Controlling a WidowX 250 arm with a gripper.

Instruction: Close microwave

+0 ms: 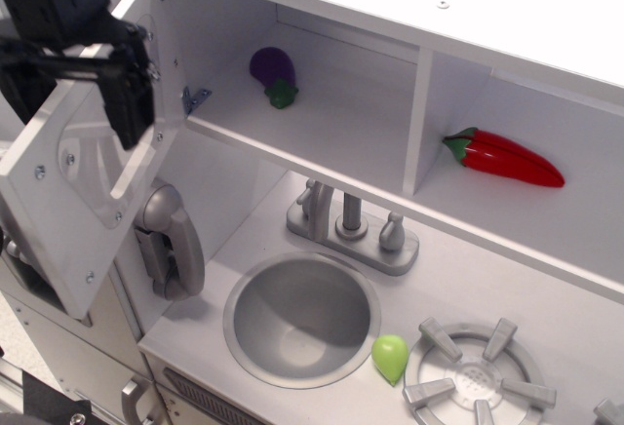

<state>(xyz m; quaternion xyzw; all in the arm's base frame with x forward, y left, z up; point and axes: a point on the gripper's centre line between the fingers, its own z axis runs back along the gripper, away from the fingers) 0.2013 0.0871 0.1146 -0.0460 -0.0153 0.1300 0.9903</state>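
Note:
The microwave (341, 113) is a white box compartment at the top of the toy kitchen. Its white door (63, 240) with a clear rounded window (109, 167) stands wide open, swung out to the left. A purple eggplant (274, 75) lies inside. My black gripper (78, 98) is at the top left, over the upper part of the door. Its fingers are spread, one (132, 108) in front of the door's inner face and the other (21, 84) towards the door's outer side. It holds nothing. The door's handle is hidden.
A red chili (507, 159) lies in the compartment to the right. A grey phone handset (173, 240) hangs below the door. A faucet (351, 228), a sink (302, 320), a green fruit (390, 357) and a burner (478, 378) are on the counter.

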